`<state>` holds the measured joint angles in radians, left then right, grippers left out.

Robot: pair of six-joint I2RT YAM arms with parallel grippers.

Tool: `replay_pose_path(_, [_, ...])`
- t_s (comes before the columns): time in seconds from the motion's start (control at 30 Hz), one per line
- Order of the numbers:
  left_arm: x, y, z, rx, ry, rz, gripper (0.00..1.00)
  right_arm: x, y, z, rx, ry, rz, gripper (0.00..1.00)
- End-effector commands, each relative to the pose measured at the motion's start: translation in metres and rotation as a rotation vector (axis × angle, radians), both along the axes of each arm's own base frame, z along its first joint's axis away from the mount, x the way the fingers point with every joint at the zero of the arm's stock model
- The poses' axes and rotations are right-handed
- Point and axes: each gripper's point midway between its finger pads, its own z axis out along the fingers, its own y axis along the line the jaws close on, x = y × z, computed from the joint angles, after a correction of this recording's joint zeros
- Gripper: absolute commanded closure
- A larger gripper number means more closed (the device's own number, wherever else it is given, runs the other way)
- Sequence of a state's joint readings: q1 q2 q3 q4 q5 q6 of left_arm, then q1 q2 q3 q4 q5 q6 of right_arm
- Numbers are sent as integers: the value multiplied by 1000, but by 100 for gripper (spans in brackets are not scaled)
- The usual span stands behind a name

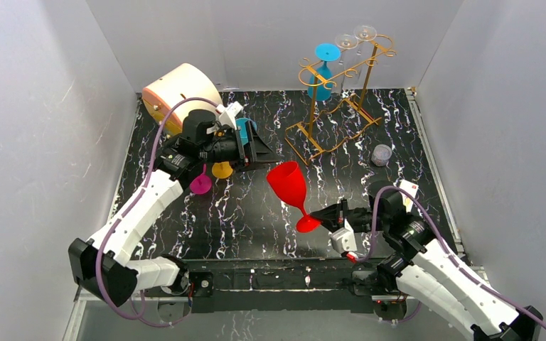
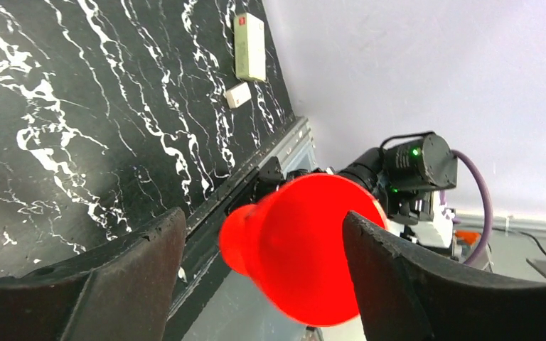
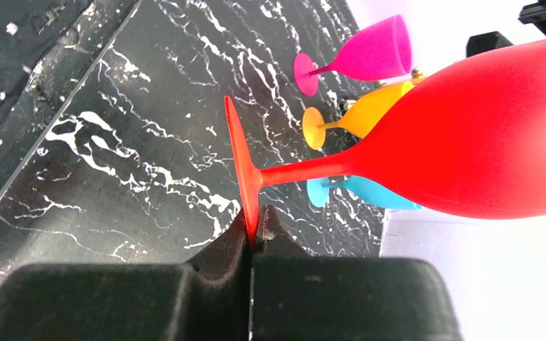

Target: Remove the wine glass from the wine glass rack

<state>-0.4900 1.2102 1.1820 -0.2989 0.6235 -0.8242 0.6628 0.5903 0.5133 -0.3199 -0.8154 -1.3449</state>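
Jaws of the right gripper (image 3: 254, 224) pinch the foot of a tilted matte red wine glass (image 3: 469, 142), left gripper (image 2: 261, 215) jaws gape empty, small white box (image 2: 249, 46) label illegible.

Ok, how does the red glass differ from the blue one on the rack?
The red glass is off the wine glass rack, bowl up and tilted; the blue glass hangs there foot up. The right gripper pinches the red glass's foot; nothing grips the blue glass. Both are opaque stemmed glasses.
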Motion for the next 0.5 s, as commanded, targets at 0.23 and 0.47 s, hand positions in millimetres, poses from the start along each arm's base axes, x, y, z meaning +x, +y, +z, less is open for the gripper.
replay_pose_path(0.23, [-25, -7, -10, -19, 0, -196, 38, 22, 1, 16, -57, -191, -7, 99])
replay_pose_path(0.47, [-31, -13, -29, 23, 16, -194, 46, 25, 3, 19, -55, -216, -5, 99])
